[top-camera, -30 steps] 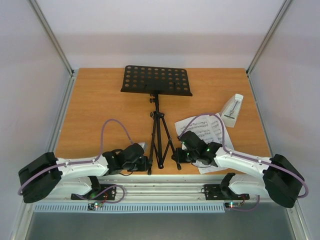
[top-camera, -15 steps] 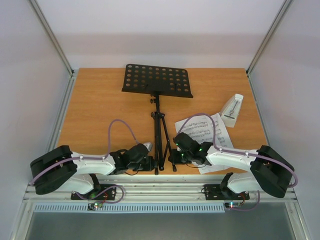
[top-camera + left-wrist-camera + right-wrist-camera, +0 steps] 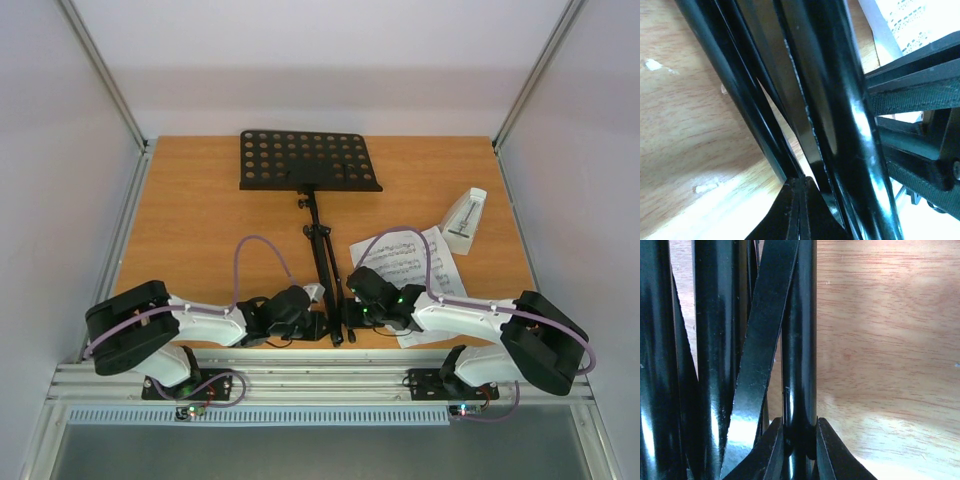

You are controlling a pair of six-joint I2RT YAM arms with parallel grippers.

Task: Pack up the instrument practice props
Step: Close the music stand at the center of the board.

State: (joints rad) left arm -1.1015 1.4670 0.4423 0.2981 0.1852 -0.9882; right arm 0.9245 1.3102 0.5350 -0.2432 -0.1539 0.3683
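Note:
The black music stand point(image 3: 305, 160) lies mid-table, its tripod legs point(image 3: 333, 318) drawn together at the near edge. My right gripper point(image 3: 349, 318) is shut on one leg point(image 3: 800, 365), gripped between both fingers point(image 3: 800, 434). My left gripper point(image 3: 321, 323) sits against the legs point(image 3: 840, 100) from the left, its fingers pressed together point(image 3: 801, 186) with nothing between them. White sheet-music pages point(image 3: 412, 262) lie flat under the right arm, a corner of them point(image 3: 912, 20) showing past the legs. The pale metronome point(image 3: 464, 220) stands at the right.
The wooden table point(image 3: 200, 220) is bounded by white walls on three sides, with slanted metal posts point(image 3: 105, 80) at the back corners. A metal rail point(image 3: 320, 375) with the arm bases runs along the near edge. The purple cables point(image 3: 262, 248) arch over both wrists.
The left arm has swung right, and the stand's left leg has folded in against the pole. The left gripper has closed empty. The right gripper has kept its hold on its leg.

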